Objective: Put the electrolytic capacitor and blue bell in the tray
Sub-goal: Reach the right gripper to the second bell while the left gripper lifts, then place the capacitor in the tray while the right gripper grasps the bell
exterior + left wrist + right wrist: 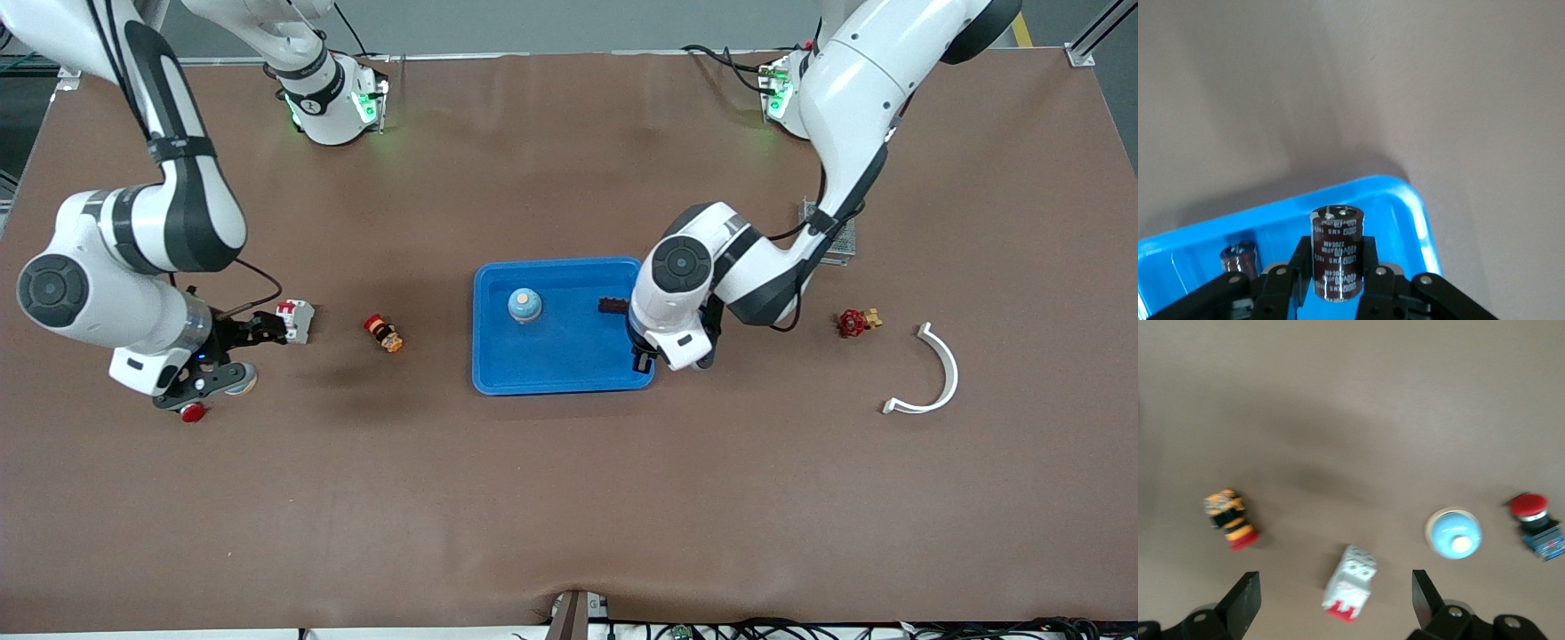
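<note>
Hanging over the tray (560, 360) at its edge toward the left arm's end of the desk (569, 498), the left end effector (645, 358) hides its load in the front view. Inside the tray sit a blue bell (524, 305) and a dark cylinder (612, 306). The right end effector (227, 356) moves over loose parts well apart from the tray, so the left arm is the nearer one.

In the left wrist view, the left end effector (1335, 267) pinches the electrolytic capacitor (1335, 230) by its sides. The capacitor's long axis runs across the fingers, its side toward the tray's floor. It is over the tray just inside a rounded corner of the rim. The coming move looks like a straight descent and release. Another dark cylinder (1239, 259) lies on its side nearby, apart from it.

In the right wrist view, the right end effector (1335, 603) is spread wide and empty over a white breaker (1350, 583), with a second bell (1453, 533) beside one finger.
</note>
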### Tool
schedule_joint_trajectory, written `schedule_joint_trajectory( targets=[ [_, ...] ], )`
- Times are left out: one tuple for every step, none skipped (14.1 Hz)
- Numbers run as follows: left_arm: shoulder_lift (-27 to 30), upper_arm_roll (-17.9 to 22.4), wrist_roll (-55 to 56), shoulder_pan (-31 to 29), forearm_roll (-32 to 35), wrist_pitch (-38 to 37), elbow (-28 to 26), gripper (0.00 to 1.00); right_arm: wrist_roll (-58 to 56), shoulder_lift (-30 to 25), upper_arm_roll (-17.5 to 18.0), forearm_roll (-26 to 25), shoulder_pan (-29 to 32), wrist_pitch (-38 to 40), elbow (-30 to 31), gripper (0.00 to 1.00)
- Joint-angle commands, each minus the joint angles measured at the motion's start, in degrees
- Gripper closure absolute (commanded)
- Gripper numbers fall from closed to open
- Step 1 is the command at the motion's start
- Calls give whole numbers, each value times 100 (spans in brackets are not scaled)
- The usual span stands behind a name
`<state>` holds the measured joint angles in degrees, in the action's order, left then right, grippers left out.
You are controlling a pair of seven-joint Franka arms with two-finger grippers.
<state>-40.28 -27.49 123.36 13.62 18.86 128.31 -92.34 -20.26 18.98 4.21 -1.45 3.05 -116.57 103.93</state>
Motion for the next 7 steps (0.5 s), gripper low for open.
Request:
schedule_joint_trajectory(
  targets=[
    [-217, 51, 424, 158, 47, 228, 164, 100, -486, 333, 115, -189, 362, -426, -13, 0],
    [-295, 51, 547, 219, 56, 325, 164, 100, -635, 430, 115, -198, 433, -550, -22, 0],
    [-357, 51, 644, 246, 65, 387, 164, 100, -767, 535, 115, -198, 512, -690, -22, 0],
    [-419, 60, 724, 298, 74, 448, 164, 100, -891, 641, 115, -207, 565, -840, -22, 0],
    [-480, 68, 768, 316, 74, 492, 164, 100, -1031, 790, 115, -233, 643, -1015, -30, 0],
    [-542, 95, 786, 325, 74, 571, 164, 100, -1206, 930, 115, -233, 714, -1191, -48, 0],
    [-577, 104, 786, 343, 74, 607, 164, 100, -1373, 1045, 123, -233, 784, -1341, -48, 0]
  ],
)
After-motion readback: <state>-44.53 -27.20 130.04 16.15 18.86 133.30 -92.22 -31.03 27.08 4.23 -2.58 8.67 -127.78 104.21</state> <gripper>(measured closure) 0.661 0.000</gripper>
